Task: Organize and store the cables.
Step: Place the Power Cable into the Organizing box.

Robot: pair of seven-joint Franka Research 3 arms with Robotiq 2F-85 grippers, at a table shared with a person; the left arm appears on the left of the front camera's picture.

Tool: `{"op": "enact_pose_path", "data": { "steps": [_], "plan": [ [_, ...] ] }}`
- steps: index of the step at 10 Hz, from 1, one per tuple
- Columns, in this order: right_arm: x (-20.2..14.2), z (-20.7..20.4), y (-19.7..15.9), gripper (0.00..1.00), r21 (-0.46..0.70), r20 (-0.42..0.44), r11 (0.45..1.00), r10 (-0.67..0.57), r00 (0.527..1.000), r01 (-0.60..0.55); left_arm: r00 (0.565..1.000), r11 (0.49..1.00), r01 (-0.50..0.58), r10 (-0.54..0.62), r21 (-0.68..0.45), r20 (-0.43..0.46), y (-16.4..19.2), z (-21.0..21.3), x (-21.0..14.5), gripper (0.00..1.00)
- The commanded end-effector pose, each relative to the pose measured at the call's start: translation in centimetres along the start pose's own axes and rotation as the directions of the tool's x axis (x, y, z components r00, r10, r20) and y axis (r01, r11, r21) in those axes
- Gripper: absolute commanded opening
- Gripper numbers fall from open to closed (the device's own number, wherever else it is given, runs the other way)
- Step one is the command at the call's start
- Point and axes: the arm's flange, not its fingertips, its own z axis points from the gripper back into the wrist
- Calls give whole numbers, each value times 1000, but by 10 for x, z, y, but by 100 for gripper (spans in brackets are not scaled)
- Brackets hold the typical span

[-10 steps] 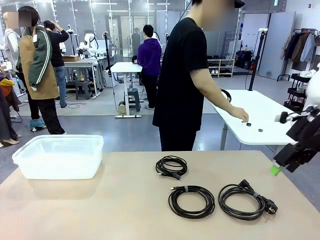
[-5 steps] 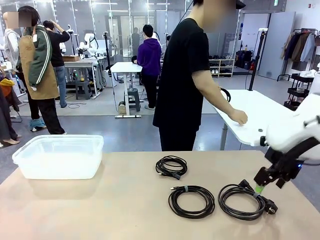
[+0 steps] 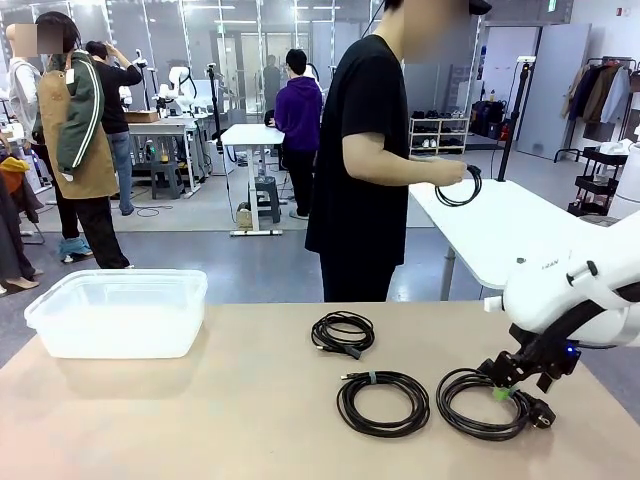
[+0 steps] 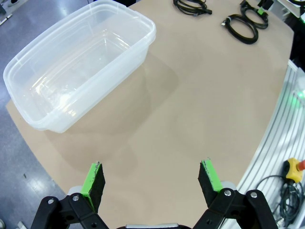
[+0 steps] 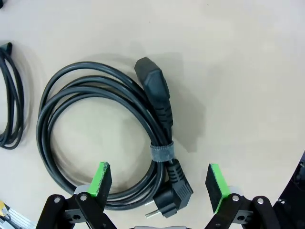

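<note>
Right gripper [image 5: 157,180], jaws wide and empty, hovers just over a strapped power cable coil [image 5: 155,90] on the table [image 5: 238,57]. Left gripper [image 4: 151,177], equally wide, hangs well apart from that coil.

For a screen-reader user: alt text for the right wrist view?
The open right gripper hovers over a coiled black power cable on a tan table, jaws straddling its banded section. Another coil shows its edge at left.

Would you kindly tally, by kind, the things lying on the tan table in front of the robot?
Cables: 3 (far, middle, right)
Bin: 1
Total: 4
</note>
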Motion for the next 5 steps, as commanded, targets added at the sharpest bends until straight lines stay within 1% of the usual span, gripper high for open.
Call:
{"op": "enact_pose_path", "data": {
  "steps": [1, 2, 3, 4, 5],
  "plan": [
    [15, -11, 9, 100, -59, 1, 998, -35, 999, 35, 1000, 1000, 11, -10, -14, 16, 1, 0, -2, 100],
    [16, -13, 12, 100, -68, -17, 997, -31, 999, 30, 1000, 1000, 11, -10, -14, 16, 1, 0, -2, 100],
    [17, -14, 13, 94, -67, -25, 998, -20, 999, 18, 1000, 1000, 11, -10, -14, 16, 1, 0, -2, 100],
    [18, -13, 14, 69, -57, -22, 998, -19, 1000, 18, 1000, 1000, 11, -10, -14, 16, 1, 0, -2, 100],
    [20, -13, 13, 35, -59, -23, 998, -13, 1000, 12, 1000, 1000, 11, -10, -14, 16, 1, 0, -2, 100]
  ]
}}
